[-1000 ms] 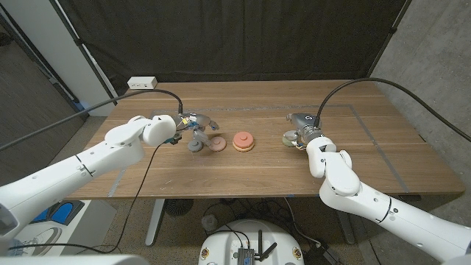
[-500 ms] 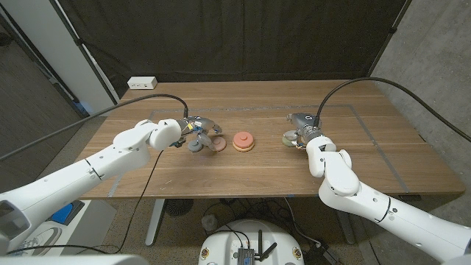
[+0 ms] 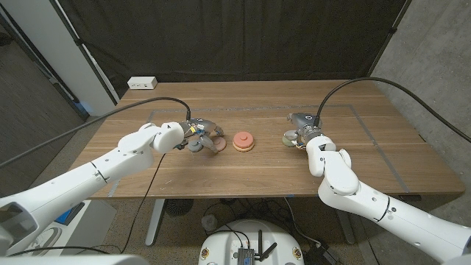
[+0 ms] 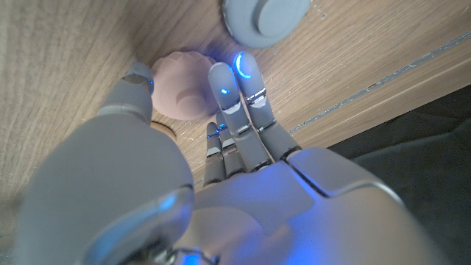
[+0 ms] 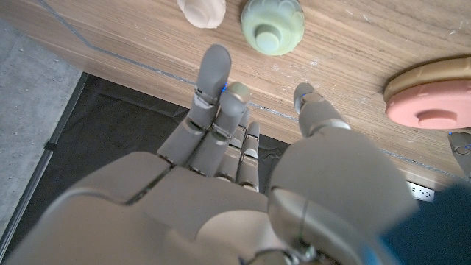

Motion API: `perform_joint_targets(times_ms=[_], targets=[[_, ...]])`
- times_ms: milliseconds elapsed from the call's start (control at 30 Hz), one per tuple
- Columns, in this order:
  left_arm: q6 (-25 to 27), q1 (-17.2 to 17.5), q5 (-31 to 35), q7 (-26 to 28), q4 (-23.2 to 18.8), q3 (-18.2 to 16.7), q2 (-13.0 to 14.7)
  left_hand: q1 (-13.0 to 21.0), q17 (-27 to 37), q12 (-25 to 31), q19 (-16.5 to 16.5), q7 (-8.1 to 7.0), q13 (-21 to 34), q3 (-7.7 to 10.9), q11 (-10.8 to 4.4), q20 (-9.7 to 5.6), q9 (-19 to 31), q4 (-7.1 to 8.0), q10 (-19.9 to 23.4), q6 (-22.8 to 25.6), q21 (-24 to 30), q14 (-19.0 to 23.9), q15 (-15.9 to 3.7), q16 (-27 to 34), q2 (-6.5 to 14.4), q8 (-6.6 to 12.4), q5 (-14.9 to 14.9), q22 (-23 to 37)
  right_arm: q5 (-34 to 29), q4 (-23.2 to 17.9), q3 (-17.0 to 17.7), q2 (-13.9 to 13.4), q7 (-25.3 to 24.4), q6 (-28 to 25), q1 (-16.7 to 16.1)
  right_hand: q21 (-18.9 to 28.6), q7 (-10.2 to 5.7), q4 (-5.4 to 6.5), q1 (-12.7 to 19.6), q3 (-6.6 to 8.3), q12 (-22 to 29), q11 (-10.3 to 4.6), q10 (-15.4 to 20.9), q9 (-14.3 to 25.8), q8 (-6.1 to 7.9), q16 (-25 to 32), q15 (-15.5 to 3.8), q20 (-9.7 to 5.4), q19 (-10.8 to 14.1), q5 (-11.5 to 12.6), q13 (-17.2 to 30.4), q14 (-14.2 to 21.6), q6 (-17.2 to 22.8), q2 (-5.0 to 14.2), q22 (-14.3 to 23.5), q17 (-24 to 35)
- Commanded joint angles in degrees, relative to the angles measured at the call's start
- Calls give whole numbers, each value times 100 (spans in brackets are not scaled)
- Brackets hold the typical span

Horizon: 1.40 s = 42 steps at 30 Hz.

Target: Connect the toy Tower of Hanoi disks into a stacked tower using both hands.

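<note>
Disks lie scattered mid-table, none stacked by the hands yet: salmon disk on its tan base (image 3: 243, 142) at centre, pink disk (image 3: 218, 145) and grey disk (image 3: 196, 144) under the left hand (image 3: 201, 131), small green disk (image 3: 290, 138) by the right hand (image 3: 302, 129). Left hand has slid rightward over the last second, fingers spread over the pink disk, nothing gripped. Right hand unmoved, fingers loosely apart, holding nothing. A pickup looks imminent.

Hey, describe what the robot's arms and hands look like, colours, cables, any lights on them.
Both arms are glossy white, rounded shells in jointed segments. A black cable arcs to the left wrist; another black cable loops to the right. The left hand is matte grey with segmented fingers and blue lights glowing at its fingertips. The right hand is the same grey.
</note>
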Motion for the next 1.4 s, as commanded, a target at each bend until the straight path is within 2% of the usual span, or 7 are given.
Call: perform_joint_targets(times_ms=[33, 500, 633, 967, 1400], targets=[[10, 45, -52, 55, 125, 42, -81, 48, 12, 60, 19, 4, 7, -31, -5, -701, 0, -10, 62, 96, -1, 21, -474, 32, -16, 30, -19, -6, 73, 19, 26, 21, -17, 11, 11, -3, -1, 11, -20, 3, 2, -4, 46, 4, -12, -21, -121, -300, -20, 47, 18, -16, 28, 38, 11, 8], [129, 75, -80, 104, 179, 77, -109, 97, -4, 89, 43, -41, -8, -21, -49, -713, -2, -15, 157, 210, 15, 48, -475, 62, 25, 63, -28, -5, 141, -4, 15, -2, -26, -51, -3, -6, -8, 11, -43, 5, 0, 4, 61, 1, -18, -47, -121, -299, -22, 54, 25, -21, 39, 51, 12, 9], [186, 101, -78, 119, 156, 77, -95, 129, -19, 132, 57, -22, -12, -12, -101, -719, -1, -20, 284, 335, 24, 59, -477, 71, 50, 102, -29, -4, 162, -9, 9, -14, -42, -56, -6, -7, 8, 12, -51, 6, -2, 4, 61, 0, -23, -50, -121, -299, -23, 57, 27, -17, 33, 56, 12, 14], [600, 317, -73, 210, -104, -3, -29, 453, -12, 214, 90, -21, 26, 136, -128, -730, 10, -95, 521, 519, 89, 109, -483, 119, 229, 133, 31, 17, 422, 80, 105, -34, -256, 78, -68, -6, -1, 24, -84, 4, -3, 12, 67, -1, -26, -56, -118, -298, -23, 60, 31, -11, 38, 66, 16, 26], [676, 306, -91, 216, -118, 62, -69, 627, -6, 329, 149, -56, 68, 200, -205, -760, 25, -77, 870, 845, 131, 184, -485, 171, 310, 209, 82, 24, 743, 84, 143, -94, -509, 50, -117, -15, 9, 32, -124, 9, -7, 34, 79, -3, -32, -70, -118, -299, -32, 68, 32, -11, 43, 82, 12, 38]])
